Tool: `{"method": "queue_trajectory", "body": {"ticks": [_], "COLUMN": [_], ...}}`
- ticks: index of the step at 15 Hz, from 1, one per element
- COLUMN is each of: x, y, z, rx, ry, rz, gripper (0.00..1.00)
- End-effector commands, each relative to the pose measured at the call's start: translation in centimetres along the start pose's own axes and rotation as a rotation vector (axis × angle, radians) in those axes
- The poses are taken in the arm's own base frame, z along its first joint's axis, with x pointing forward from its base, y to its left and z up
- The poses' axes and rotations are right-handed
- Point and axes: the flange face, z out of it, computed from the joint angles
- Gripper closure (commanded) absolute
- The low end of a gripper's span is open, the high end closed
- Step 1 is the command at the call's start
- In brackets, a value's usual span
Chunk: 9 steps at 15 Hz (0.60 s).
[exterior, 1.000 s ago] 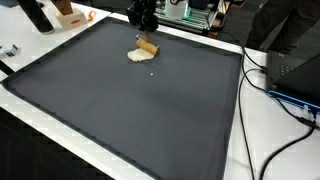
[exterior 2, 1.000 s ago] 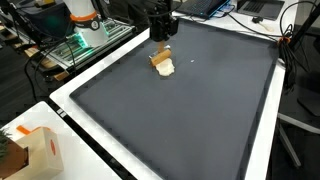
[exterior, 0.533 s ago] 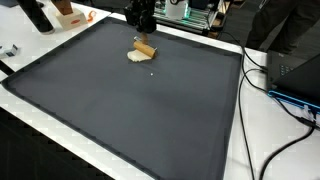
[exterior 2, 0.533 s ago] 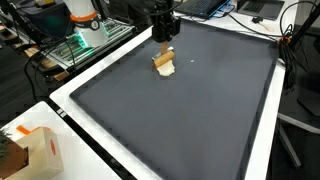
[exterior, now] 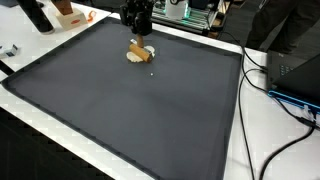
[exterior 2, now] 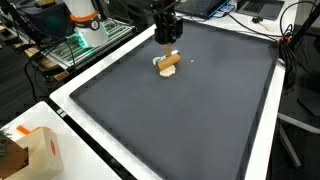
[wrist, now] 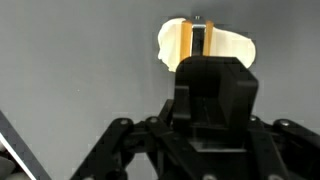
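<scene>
Gripper: we have it (exterior 2: 167, 38) hanging right over the pale patch (exterior 2: 163, 71), and it has slid a little sideways across the patch in the last second.
Fingers: they are partly closed on the roller's handle. The gripper's black body fills the wrist view, and both exterior views show it above the roller.
Roller: the wooden roller (exterior 2: 170, 61) lies on the patch. A second ago it sat toward one edge of the patch, and now it has shifted across it along with the gripper.
Patch: it has not moved, and it lies flat on the dark mat (exterior: 150, 110).
Wrist view: the roller (wrist: 197, 45) shows as a narrow brown strip across the middle of the patch (wrist: 230, 48).
Our read: roller and gripper moved together while the patch stayed put, so we judge the two are in contact. The roller is held, not only nudged.
</scene>
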Motion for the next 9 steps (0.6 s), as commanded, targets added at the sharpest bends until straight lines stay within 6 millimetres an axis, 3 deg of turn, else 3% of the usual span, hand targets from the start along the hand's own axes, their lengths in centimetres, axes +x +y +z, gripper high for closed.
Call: {"method": "queue_trajectory", "body": {"ticks": [1,5,9], "x": [-0.41,-0.22,-0.05], "y": [-0.03,0.32,-0.12], "z": [1.94,2.13,2.37], "rx": [-0.042,-0.066,0.015], "ry": [-0.017,-0.029,-0.025], "rz": [0.048,0.089,0.065], "gripper": [0.76,0.76,0.76]}}
